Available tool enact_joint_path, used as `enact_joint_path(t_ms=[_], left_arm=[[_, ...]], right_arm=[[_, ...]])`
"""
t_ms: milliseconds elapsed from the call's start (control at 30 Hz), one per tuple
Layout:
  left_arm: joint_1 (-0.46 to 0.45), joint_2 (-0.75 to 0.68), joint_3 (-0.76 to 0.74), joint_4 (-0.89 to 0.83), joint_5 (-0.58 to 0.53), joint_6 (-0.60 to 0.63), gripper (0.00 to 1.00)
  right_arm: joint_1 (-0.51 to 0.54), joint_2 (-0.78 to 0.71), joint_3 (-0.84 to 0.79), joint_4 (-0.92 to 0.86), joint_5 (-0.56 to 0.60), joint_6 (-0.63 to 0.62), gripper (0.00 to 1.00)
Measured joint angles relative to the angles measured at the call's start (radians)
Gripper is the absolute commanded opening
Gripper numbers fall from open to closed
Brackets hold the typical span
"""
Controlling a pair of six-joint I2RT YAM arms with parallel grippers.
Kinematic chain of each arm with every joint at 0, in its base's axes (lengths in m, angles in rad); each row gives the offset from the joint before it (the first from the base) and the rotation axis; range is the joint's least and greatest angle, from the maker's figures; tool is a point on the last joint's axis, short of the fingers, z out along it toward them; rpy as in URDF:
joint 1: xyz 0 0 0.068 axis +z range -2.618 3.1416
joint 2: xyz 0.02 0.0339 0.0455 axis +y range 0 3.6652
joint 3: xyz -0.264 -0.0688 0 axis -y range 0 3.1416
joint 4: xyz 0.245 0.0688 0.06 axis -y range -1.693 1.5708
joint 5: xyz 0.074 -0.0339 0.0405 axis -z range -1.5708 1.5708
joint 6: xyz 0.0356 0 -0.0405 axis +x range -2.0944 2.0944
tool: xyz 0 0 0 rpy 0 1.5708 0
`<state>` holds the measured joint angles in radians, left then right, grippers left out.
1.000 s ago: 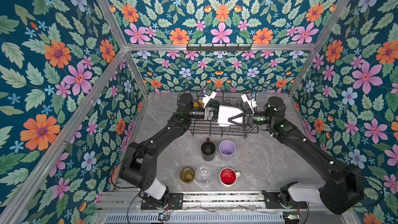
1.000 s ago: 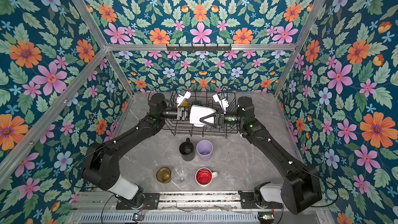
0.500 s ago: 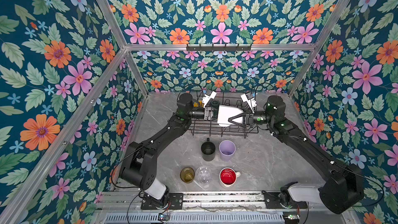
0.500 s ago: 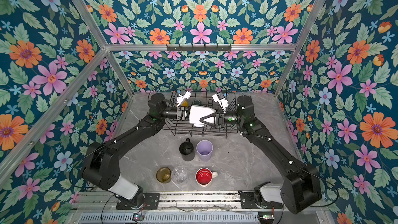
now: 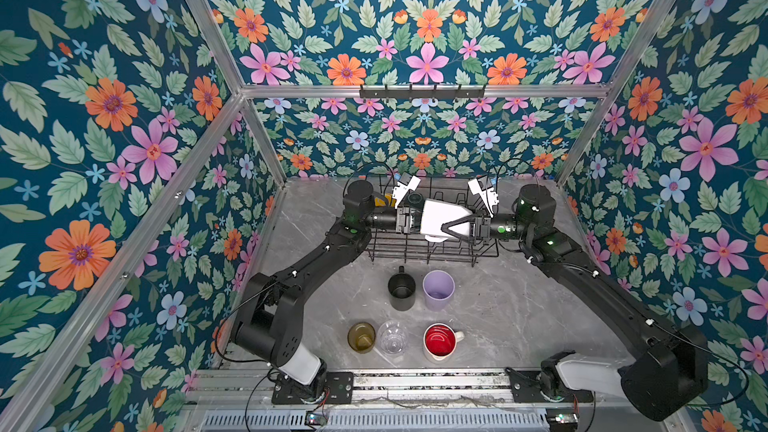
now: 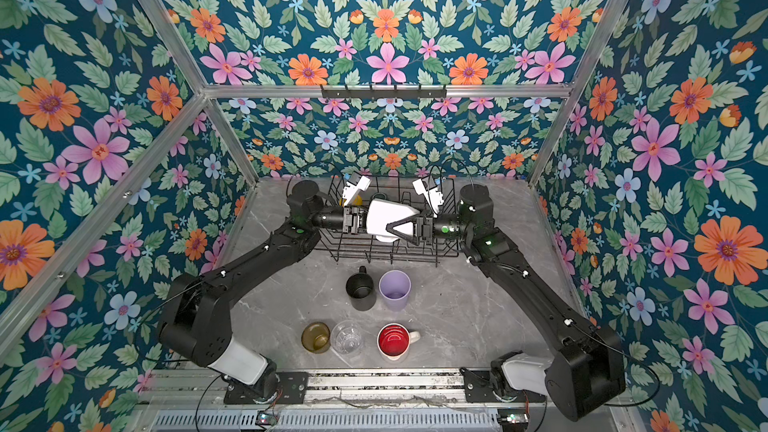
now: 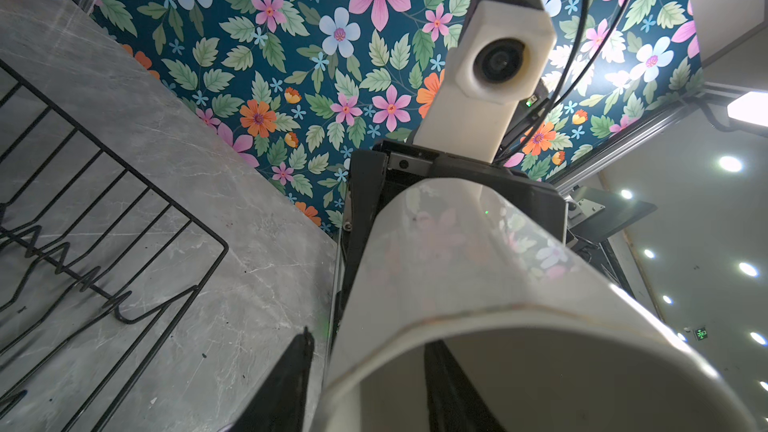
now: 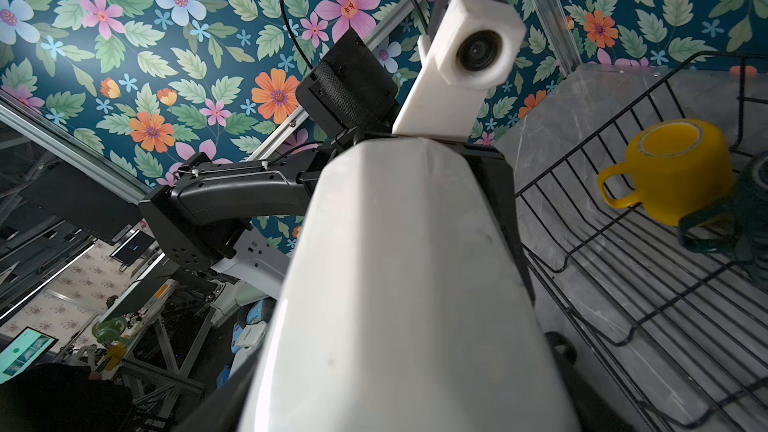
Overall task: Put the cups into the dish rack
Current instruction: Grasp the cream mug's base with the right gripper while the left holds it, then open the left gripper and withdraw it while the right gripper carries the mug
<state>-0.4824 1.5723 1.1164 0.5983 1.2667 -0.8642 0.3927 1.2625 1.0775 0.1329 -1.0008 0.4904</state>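
One cream mug (image 5: 436, 214) inside right tool (image 5: 448, 228)

marble table (image 5: 519, 305) | dish rack (image 5: 415, 251) | five upright cups (image 5: 438, 290) before it

Glossy cream mug (image 5: 442, 218), faint pink-flower reflections on its side. Black wire rack (image 5: 415, 251). Yellow mug (image 8: 673, 168), dark teal mug (image 8: 748, 205). Black mug (image 5: 401, 288), lilac tumbler (image 5: 438, 289), olive-amber glass (image 5: 361, 337), clear glass (image 5: 392, 337), white mug (image 5: 439, 340) with red inside. Grey marble desk (image 5: 519, 305), white-veined. Walls (image 5: 124, 160) deep teal, patterned with green leaves and pink, orange and pale-blue flowers. Black arms (image 5: 311, 259), white camera housings (image 7: 494, 68).
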Motion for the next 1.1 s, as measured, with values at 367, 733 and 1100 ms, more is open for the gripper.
enact_joint_path(t_ms=[367,733,1100], left_arm=[[0.058,-0.018,-0.011,-0.072,-0.043,0.063,0.6],[0.162,-0.116,0.003,-0.291,-0.174,0.219,0.65],[0.201,-0.308,0.002,-0.616,-0.554,0.483,0.75]], right_arm=[[-0.06,-0.084,0.007,-0.105,0.017,-0.023,0.0],[-0.14,-0.182,0.085,-0.422,0.163,-0.099,0.0],[-0.141,-0.024,0.313,-0.831,0.581,-0.24,0.0]])
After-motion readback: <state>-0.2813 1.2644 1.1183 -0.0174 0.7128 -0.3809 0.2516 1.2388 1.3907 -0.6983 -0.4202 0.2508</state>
